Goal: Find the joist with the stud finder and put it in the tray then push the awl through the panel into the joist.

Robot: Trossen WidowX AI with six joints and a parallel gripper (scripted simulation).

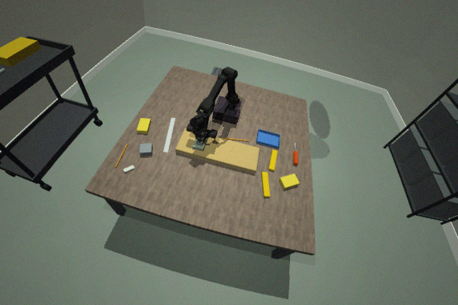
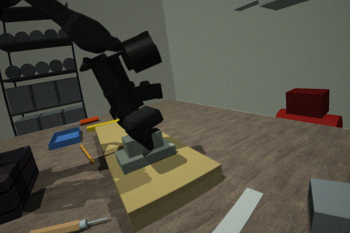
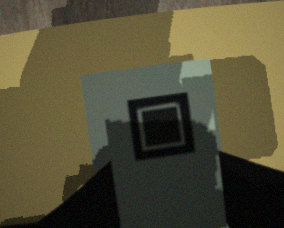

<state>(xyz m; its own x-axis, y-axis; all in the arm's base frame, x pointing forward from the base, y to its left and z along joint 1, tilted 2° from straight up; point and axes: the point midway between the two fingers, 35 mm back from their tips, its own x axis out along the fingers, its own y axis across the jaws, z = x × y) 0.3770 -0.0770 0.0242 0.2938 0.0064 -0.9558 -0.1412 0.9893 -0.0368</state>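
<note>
The stud finder (image 1: 198,146) (image 2: 130,162) (image 3: 110,95) is a grey-green block with a raised grip. Its dark square display faces up in the wrist view, with no lit mark visible. My gripper (image 1: 201,140) (image 2: 150,141) (image 3: 159,161) is shut on that grip. The stud finder is level on or just over the yellow floor panel (image 1: 237,156) (image 2: 190,165) (image 3: 230,30), toward the panel's left end in the top view; exact contact is unclear. The blue tray (image 1: 267,145) (image 2: 65,145) is empty. The wooden-handled awl (image 2: 61,226) lies beside the panel, at the lower left of the exterior view.
An orange pencil (image 1: 237,139) (image 2: 87,154) lies between panel and tray. A red-handled tool (image 1: 296,158) (image 2: 89,120) and yellow bars (image 1: 273,160) (image 1: 265,184) lie at the right. A white strip (image 1: 169,136) (image 2: 242,208) and grey block (image 1: 145,149) (image 2: 330,202) are off the panel's left end.
</note>
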